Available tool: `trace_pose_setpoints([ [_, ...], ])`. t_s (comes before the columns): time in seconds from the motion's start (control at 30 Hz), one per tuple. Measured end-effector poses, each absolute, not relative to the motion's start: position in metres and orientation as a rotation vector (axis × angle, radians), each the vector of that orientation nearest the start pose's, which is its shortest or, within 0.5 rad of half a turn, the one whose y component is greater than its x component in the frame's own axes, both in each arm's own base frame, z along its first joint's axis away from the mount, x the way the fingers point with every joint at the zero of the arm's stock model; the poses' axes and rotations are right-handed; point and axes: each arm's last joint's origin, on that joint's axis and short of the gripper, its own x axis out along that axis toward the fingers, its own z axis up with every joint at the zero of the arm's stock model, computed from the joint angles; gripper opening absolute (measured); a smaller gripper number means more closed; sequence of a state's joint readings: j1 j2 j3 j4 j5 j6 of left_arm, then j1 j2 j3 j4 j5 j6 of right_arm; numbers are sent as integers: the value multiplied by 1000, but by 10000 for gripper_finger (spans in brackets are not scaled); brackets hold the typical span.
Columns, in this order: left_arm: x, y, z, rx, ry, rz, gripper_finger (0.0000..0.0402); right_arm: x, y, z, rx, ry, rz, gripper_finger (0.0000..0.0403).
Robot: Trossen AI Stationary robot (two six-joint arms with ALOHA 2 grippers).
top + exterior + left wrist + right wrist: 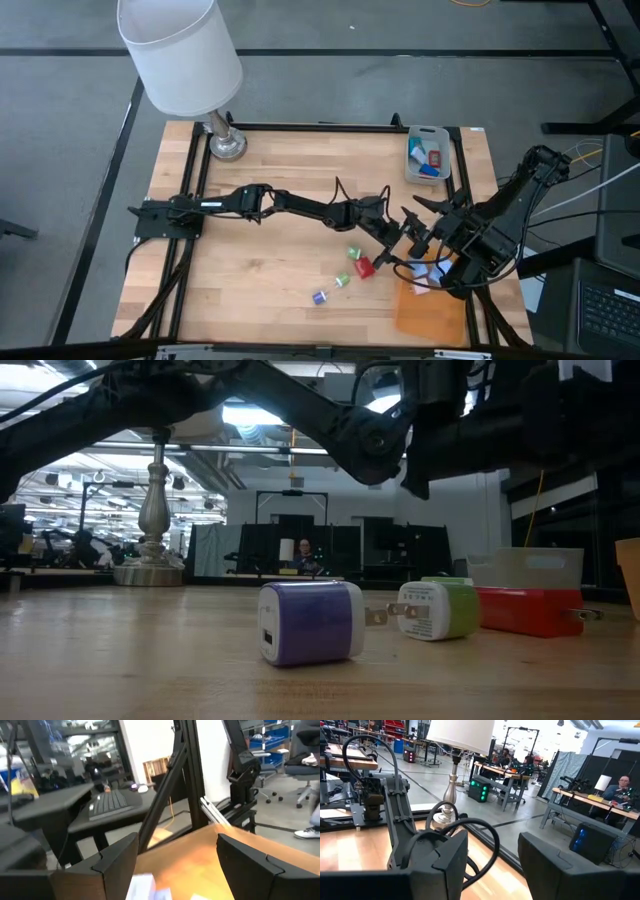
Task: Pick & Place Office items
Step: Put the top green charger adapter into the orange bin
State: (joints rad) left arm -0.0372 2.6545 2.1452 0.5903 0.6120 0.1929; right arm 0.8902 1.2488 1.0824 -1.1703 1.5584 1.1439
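Note:
The office items are small plug-like blocks. A purple one [320, 296] [310, 622], a green one [341, 280] [437, 608], a red one [364, 267] [530, 610] and another green one [353, 254] lie on the wooden table. White and light-blue pieces [425, 272] [142, 887] lie on the orange sheet [430, 312]. My left gripper [403, 248] [175, 865] hangs open and level over the sheet's near-left corner, well above those pieces. My right gripper [425, 215] [492, 860] hovers open beside it, with nothing between its fingers.
A grey tray [428, 155] holding blue and red pieces stands at the far right. A lamp [185, 60] with a metal foot [227, 143] stands at the far left corner. A black frame runs round the table. People sit at desks in the room beyond.

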Motion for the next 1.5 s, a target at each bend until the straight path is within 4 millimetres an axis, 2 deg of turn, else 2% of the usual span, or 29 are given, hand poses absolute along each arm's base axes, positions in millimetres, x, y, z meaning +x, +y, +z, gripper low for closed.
trace_pose_setpoints([
  [0.17, 588, -27, 163, 197, -52, -601, 264, 151, 141, 306, -169, 102, -665, 172],
  [0.33, 583, 2, 178, 160, 58, -577, 253, 151, 141, 306, -216, 119, -662, 172],
  [0.53, 572, 38, 184, 131, 224, -599, 230, 152, 142, 306, -277, 121, -666, 172],
  [0.73, 556, 57, 204, 195, 329, -611, 224, 154, 140, 308, -294, 106, -687, 171],
  [0.87, 542, 67, 231, 239, 347, -621, 226, 156, 138, 308, -302, 111, -700, 171],
  [1.03, 524, 96, 270, 177, 269, -666, 224, 160, 135, 307, -283, 126, -715, 171],
  [1.2, 505, 117, 299, 189, 286, -565, 224, 160, 136, 306, -267, 143, -705, 171],
  [1.33, 489, 122, 315, 192, 365, -488, 223, 159, 135, 297, -250, 136, -707, 171],
  [1.5, 461, 114, 357, 224, 366, -474, 223, 157, 131, 281, -227, 91, -727, 171],
])
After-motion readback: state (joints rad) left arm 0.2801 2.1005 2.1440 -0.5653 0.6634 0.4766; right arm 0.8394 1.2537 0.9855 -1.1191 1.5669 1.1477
